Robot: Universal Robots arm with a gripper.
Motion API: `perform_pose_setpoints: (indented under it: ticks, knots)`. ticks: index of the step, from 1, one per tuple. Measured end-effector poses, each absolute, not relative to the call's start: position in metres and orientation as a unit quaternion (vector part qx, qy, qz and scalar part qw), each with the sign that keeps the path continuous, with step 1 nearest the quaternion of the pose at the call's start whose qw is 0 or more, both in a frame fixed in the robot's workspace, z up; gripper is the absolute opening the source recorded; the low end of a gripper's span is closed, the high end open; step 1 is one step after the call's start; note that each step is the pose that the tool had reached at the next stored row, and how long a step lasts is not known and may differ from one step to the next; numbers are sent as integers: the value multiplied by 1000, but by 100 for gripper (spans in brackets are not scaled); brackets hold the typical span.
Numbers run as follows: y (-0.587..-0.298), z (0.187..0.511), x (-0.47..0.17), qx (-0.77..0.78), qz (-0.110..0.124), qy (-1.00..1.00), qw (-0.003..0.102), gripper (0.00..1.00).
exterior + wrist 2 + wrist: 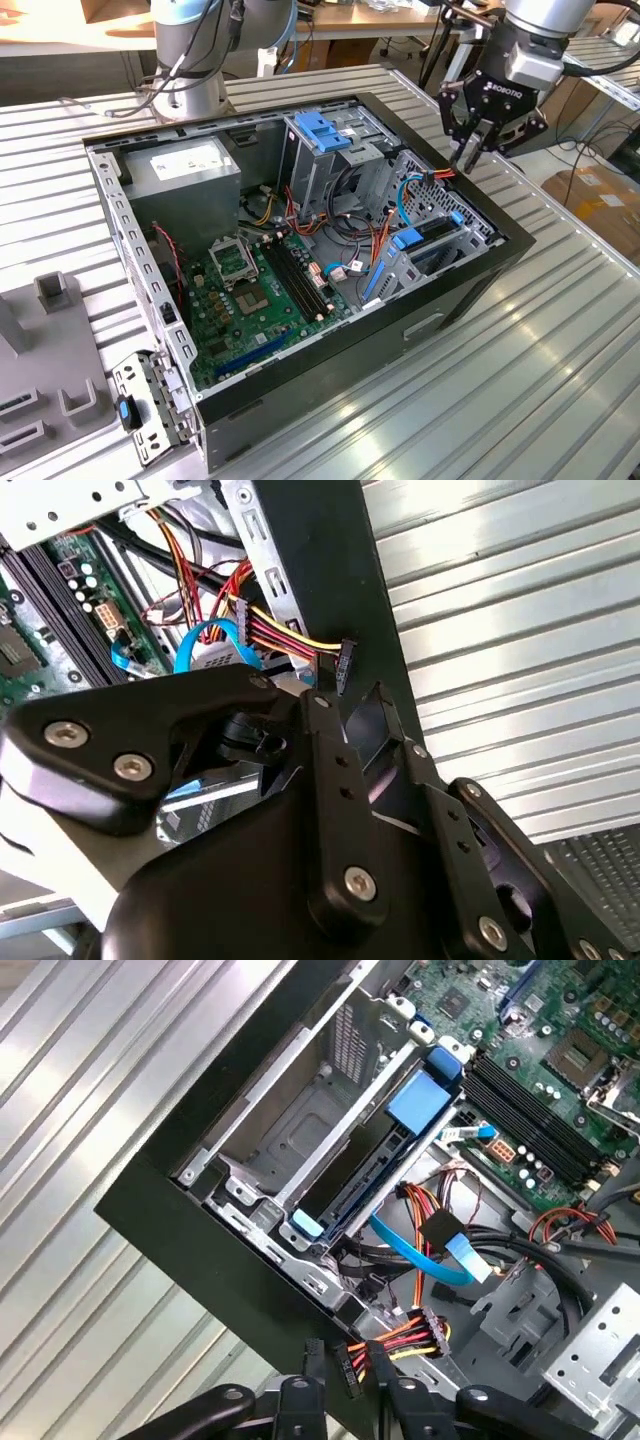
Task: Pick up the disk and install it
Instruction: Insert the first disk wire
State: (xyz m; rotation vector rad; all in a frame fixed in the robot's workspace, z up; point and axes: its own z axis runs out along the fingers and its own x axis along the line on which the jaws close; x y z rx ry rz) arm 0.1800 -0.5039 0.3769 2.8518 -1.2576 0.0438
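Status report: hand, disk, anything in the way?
Hand at power connector, above case rim. Disk sits in bay. Cables bunched beside bay.

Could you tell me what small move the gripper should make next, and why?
Probably close the fingers on the connector: the gripper hangs above the case rim by the power connector, apart from the disk, which sits in the drive bay.

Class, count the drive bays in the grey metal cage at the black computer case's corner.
2. One grey metal bay stands empty; the one beside it holds the rectangular disk with its blue plastic bracket. More may be hidden.
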Motion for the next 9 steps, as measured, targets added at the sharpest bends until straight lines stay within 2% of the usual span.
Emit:
perform_pose_setpoints:
  ticks: [1, 9]
  knots:
    - [-504, 377, 180, 920, 14, -392, 12, 32]
    - [-504, 372, 180, 949, 15, -314, 11, 32]
